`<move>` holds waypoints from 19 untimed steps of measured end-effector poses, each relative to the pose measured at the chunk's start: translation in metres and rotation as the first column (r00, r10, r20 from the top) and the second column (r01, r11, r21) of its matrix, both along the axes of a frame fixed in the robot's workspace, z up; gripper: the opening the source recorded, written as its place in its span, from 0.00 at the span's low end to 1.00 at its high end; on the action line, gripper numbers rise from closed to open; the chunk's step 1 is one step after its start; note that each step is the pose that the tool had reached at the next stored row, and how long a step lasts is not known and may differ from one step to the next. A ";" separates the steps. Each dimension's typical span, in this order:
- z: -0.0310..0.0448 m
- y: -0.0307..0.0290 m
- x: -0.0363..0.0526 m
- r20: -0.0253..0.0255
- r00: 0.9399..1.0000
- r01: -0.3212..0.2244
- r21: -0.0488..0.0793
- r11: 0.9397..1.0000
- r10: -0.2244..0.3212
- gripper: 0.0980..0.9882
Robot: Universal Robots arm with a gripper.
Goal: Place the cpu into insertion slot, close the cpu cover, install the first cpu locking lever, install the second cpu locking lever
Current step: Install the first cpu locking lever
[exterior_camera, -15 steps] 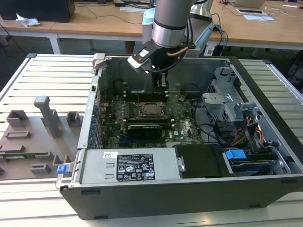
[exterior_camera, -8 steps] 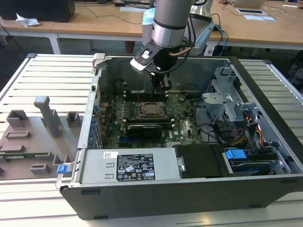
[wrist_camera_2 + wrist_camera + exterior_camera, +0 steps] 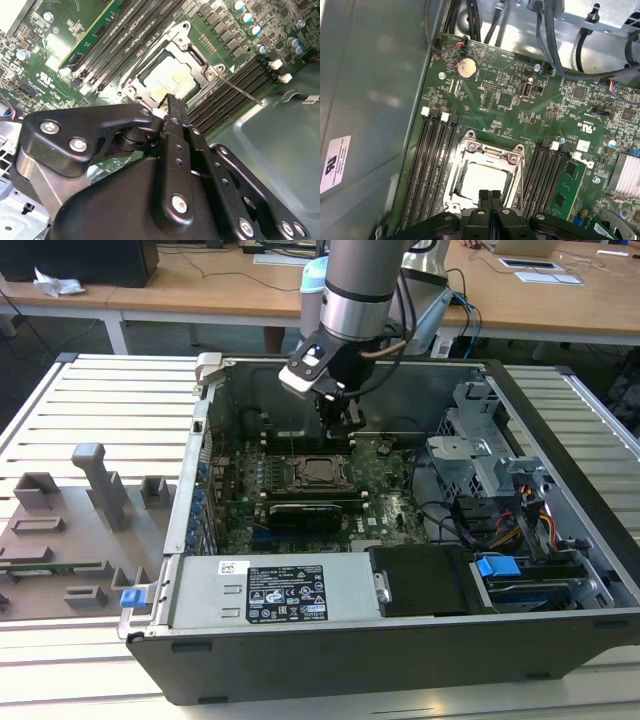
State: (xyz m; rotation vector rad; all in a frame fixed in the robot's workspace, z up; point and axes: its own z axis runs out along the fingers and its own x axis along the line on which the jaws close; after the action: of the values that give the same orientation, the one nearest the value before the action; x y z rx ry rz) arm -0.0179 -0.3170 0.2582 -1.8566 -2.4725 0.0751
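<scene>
1. Step in hand: the cpu (image 3: 482, 177) (image 3: 165, 80), a small flat square chip with a pale silver-grey metal top, already lies in its socket on the green printed motherboard (image 3: 505, 117) inside the open dark-grey metal computer case (image 3: 330, 650).
2. The cpu cover (image 3: 492, 150), a thin silvery metal frame plate with a square opening, appears to lie down around the chip, with the chip's top showing through the opening. So placing looks done, and I judge closing to be done or nearly so.
3. In the second wrist view a locking lever (image 3: 240, 90), a thin bare-metal rod, runs out from a corner of the socket across the black memory slots (image 3: 235, 97). It looks unlatched to me, so I judge the work to stand at the lever stage. Whether it is the first or second lever I cannot tell.
4. What the next move calls for, as a judgement: a fine, steady push on a thin rod close to the board, with no slip onto the slots or the small parts around the socket.
5. The black two-fingered pincer (image 3: 348, 423) (image 3: 172, 101) (image 3: 490, 195) has its fingers pressed together with no gap showing, and nothing visible is held between them.
6. Its tip sits over the near edge of the socket, just beside the chip. Whether it touches the frame I cannot tell.
</scene>
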 end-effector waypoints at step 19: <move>0.0000 -0.0001 0.0000 0.000 0.986 -0.168 0.000 0.986 0.168 0.01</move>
State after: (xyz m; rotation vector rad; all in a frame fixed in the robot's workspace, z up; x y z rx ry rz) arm -0.0179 -0.3171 0.2582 -1.6434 -2.6239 0.0812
